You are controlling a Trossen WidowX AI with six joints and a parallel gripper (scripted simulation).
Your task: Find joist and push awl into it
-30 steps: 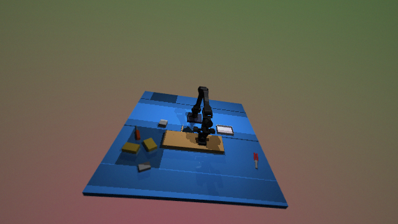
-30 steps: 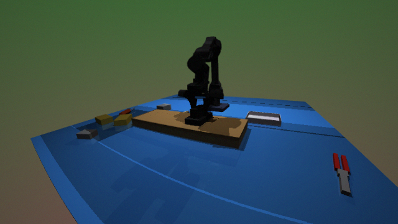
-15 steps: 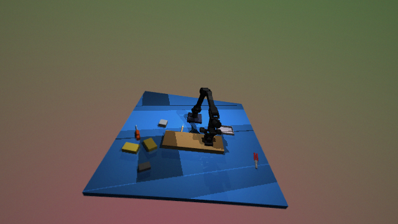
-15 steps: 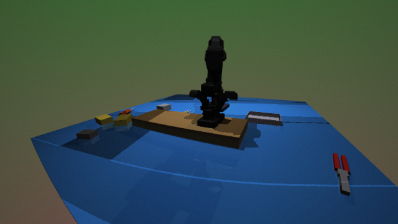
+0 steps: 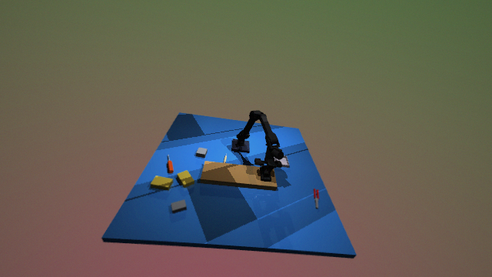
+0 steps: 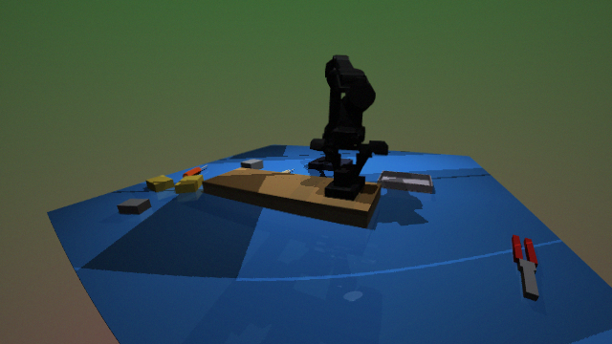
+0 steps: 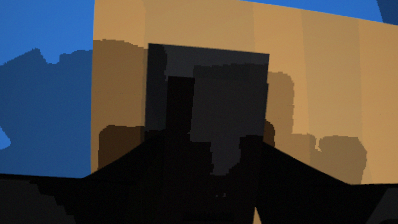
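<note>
Scanning, by the look of it: gripper (image 5: 265, 169) (image 6: 346, 174) clamped on dark stud finder (image 5: 265, 177) (image 6: 343, 188) (image 7: 227, 100), low over the panel's (image 5: 219, 173) (image 6: 268, 183) (image 7: 330, 100) tray-side end, tray (image 5: 284, 161) (image 6: 406, 182) just beyond.

A blue table (image 5: 231, 227) (image 6: 306, 311) carries the panel (image 5: 219, 173) (image 6: 287, 188), tray (image 5: 285, 165) (image 6: 406, 187), pliers (image 5: 317, 198) (image 6: 528, 272), two yellow blocks, two grey blocks, an orange-handled tool (image 5: 170, 166) (image 6: 192, 172) and the arm's base (image 5: 235, 148) (image 6: 316, 165).

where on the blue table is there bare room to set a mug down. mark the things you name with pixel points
Widest: between the tan wooden panel (image 5: 217, 177) (image 6: 287, 188) (image 7: 330, 100) and the red-handled pliers (image 5: 317, 198) (image 6: 526, 268). Crowded: left of the panel, with two yellow blocks (image 5: 161, 182) (image 5: 185, 178) (image 6: 159, 183) (image 6: 189, 183) and an orange-handled screwdriver (image 5: 170, 166) (image 6: 192, 172).
</note>
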